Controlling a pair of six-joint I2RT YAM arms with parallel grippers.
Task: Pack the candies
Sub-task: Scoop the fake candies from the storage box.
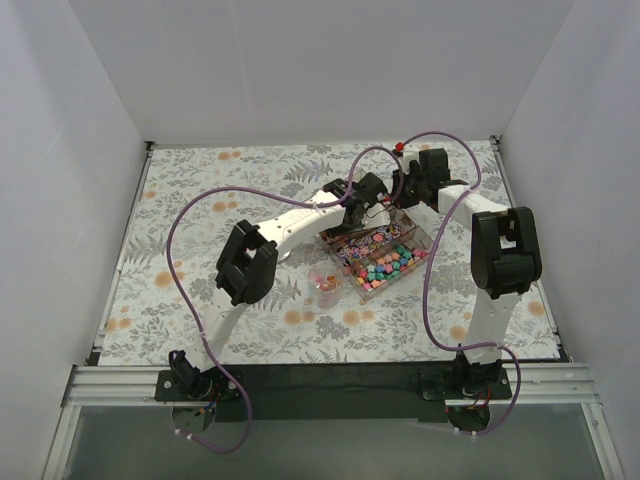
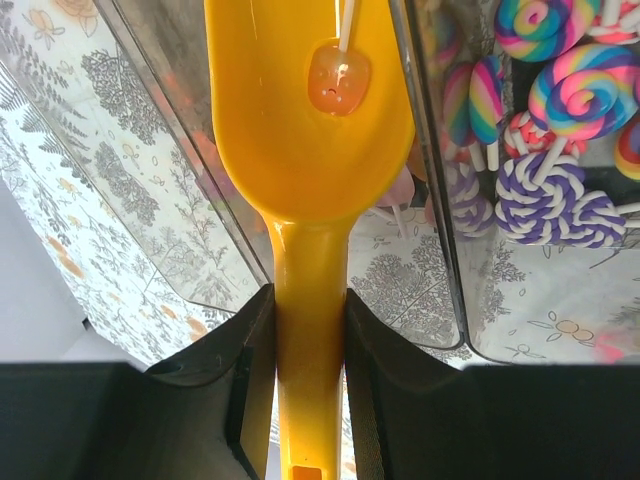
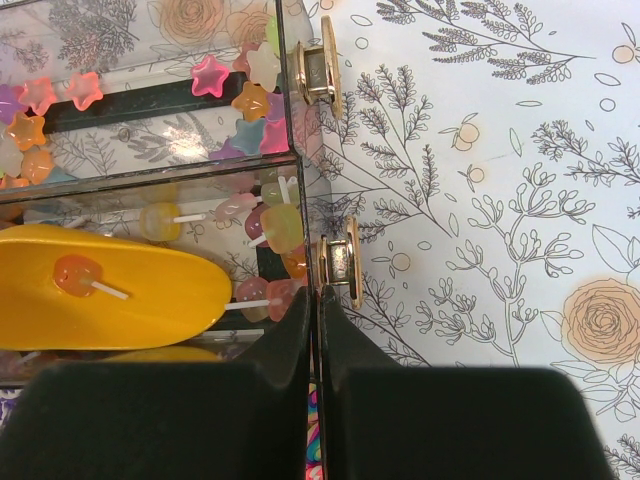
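The candies [image 1: 385, 262] fill a clear compartment box [image 1: 425, 243] at mid table. My left gripper [image 2: 308, 300] is shut on the handle of the orange scoop [image 2: 310, 130], whose bowl is inside a compartment and holds one orange lollipop [image 2: 338, 78]. Swirl lollipops [image 2: 560, 100] lie in the neighbouring compartment. My right gripper [image 3: 318, 295] is shut on the box's clear side wall [image 3: 285, 120], by a gold hinge [image 3: 342, 262]. In the right wrist view the scoop [image 3: 110, 300] lies over small lollipops [image 3: 270, 225], with star candies [image 3: 210, 75] in the compartment beyond.
A small pinkish cup [image 1: 325, 282] stands on the flowered tablecloth [image 1: 220, 190] just left of the box's near corner. Both arms [image 1: 300, 220] meet over the box's far end. White walls close in the table on three sides.
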